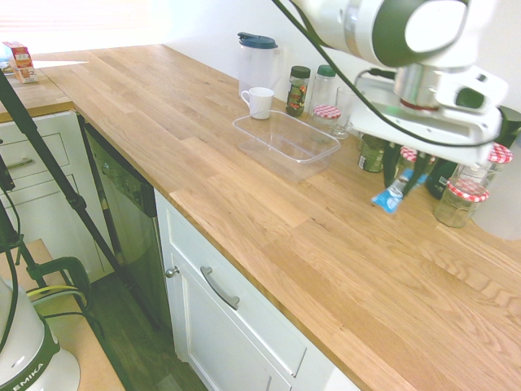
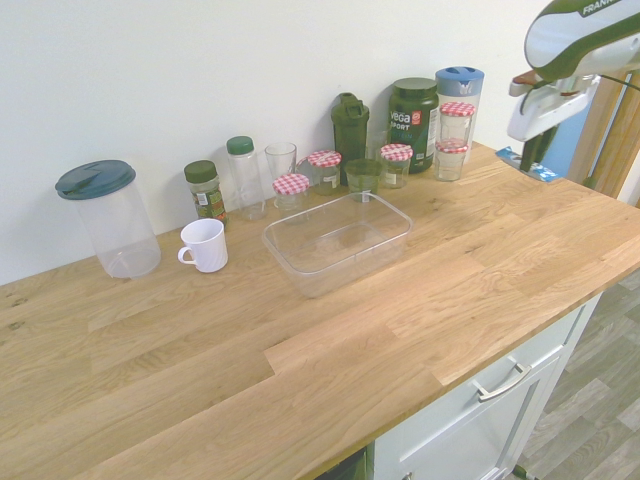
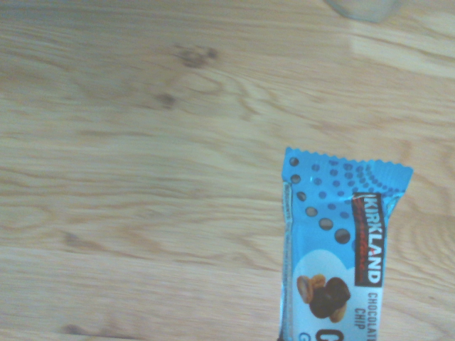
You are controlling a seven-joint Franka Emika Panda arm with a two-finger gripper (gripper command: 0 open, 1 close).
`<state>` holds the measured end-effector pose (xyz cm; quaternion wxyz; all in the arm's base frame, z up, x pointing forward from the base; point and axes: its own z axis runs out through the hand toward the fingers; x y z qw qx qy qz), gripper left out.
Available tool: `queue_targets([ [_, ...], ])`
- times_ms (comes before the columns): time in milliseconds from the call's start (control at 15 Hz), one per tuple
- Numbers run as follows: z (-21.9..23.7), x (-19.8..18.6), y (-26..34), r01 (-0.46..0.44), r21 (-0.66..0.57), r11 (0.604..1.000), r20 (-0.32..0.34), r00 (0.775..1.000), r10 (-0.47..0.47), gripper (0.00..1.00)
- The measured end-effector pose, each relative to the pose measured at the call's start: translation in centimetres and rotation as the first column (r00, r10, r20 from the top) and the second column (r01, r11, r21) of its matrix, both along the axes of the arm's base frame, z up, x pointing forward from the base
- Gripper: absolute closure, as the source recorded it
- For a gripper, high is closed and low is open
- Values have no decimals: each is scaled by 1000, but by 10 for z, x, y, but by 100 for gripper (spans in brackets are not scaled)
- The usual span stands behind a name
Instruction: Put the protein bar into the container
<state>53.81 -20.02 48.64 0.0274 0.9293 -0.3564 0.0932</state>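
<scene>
Your gripper (image 1: pixel 406 181) is closed on the protein bar (image 1: pixel 392 195), with its fingers pointing down and only the bar's thickness between them. You have the bar at the right side of the scene, in front of the jars with red-checked lids (image 1: pixel 460 204). One end of its blue wrapper sticks out past the grip, and in the wrist view you can read KIRKLAND and CHOCOLATE CHIP on it. How high it sits over the wooden counter (image 2: pixel 420 300) you cannot tell for sure.

Your container (image 2: pixel 340 245), the shallow clear tray with rounded corners, stands upright on the counter, well apart from the bar and to its left. Its open top faces up. To the left of the tray you have the white mug (image 2: pixel 204 246), and farther left the tall clear jug (image 2: pixel 118 225) with a dark blue-green lid. Along the wall behind the tray you can see the green-lidded spice jar (image 2: pixel 206 192), the green-capped bottle (image 2: pixel 245 180), the dark shaker (image 2: pixel 350 138) and, farther right, the large dark green tub (image 2: pixel 411 125).
</scene>
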Motion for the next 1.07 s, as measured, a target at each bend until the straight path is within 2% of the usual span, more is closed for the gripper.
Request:
queue_targets([
  [267,21,18,124,-61,-34,998,0,998,61,100],
  [467,23,22,192,-91,-63,994,-7,996,91,100],
  [1067,-13,71,284,-138,-119,983,-64,989,131,100],
])
